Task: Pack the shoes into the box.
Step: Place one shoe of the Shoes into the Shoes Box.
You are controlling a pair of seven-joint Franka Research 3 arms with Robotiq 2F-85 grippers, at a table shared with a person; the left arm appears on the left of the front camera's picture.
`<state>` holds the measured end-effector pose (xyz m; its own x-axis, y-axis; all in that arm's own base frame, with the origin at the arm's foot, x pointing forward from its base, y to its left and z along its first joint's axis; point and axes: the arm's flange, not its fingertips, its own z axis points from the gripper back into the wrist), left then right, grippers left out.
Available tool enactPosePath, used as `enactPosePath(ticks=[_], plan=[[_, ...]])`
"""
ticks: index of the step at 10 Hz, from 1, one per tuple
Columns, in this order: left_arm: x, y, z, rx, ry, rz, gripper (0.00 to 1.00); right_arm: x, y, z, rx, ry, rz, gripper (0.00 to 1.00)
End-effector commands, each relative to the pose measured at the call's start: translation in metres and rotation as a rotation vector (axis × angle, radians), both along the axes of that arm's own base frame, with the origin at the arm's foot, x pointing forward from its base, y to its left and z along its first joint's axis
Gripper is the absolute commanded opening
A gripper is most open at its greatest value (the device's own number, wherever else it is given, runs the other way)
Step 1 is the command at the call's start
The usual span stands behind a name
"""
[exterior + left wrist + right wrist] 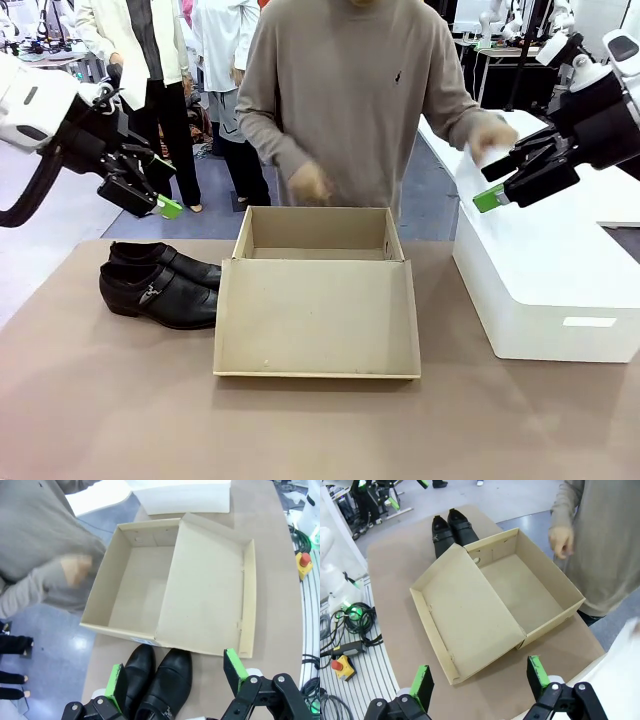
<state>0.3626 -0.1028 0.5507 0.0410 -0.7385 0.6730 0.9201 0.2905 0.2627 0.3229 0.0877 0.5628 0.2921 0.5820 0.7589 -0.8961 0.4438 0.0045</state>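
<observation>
Two glossy black shoes point(160, 285) lie side by side on the brown table, just left of the box point(320, 235). The tan cardboard box stands open, its inside bare cardboard, with the flap lid point(315, 320) lying flat toward me. My left gripper point(160, 188) hangs open in the air above and behind the shoes. In the left wrist view the shoes point(160, 680) lie below that gripper point(175, 677), beside the box point(145, 590). My right gripper point(493, 182) is open, high to the right of the box. Its wrist view looks down past the right gripper point(480, 676) on the box point(520, 590) and shoes point(450, 530).
A large white box point(540, 270) stands on the table at the right, under my right gripper. A person in a grey sweater stands behind the tan box, one blurred hand point(310, 182) above its far wall, the other hand point(490, 140) above the white box.
</observation>
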Motion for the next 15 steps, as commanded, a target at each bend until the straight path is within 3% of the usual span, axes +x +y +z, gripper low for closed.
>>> enactPosePath(ticks=[1,6,8,10,13,15], plan=[[0.006,0.001,0.009,0.066,-0.005,-0.032,1.0,0.004,0.0,0.0,0.02,-0.013,0.03,1.0],[0.049,0.016,0.037,0.375,0.016,-0.167,1.0,0.004,0.0,0.0,0.02,-0.013,0.03,1.0],[0.072,0.027,0.036,0.478,0.043,-0.106,1.0,0.004,0.0,0.0,0.02,-0.013,0.03,1.0],[0.101,0.036,0.024,0.558,0.083,-0.029,1.0,0.004,0.0,0.0,0.02,-0.013,0.03,1.0],[0.136,0.05,0.0,0.579,0.206,-0.076,1.0,0.004,0.0,0.0,0.02,-0.013,0.03,1.0],[0.148,0.058,-0.012,0.584,0.242,-0.088,1.0,0.004,0.0,0.0,0.02,-0.013,0.03,1.0]])
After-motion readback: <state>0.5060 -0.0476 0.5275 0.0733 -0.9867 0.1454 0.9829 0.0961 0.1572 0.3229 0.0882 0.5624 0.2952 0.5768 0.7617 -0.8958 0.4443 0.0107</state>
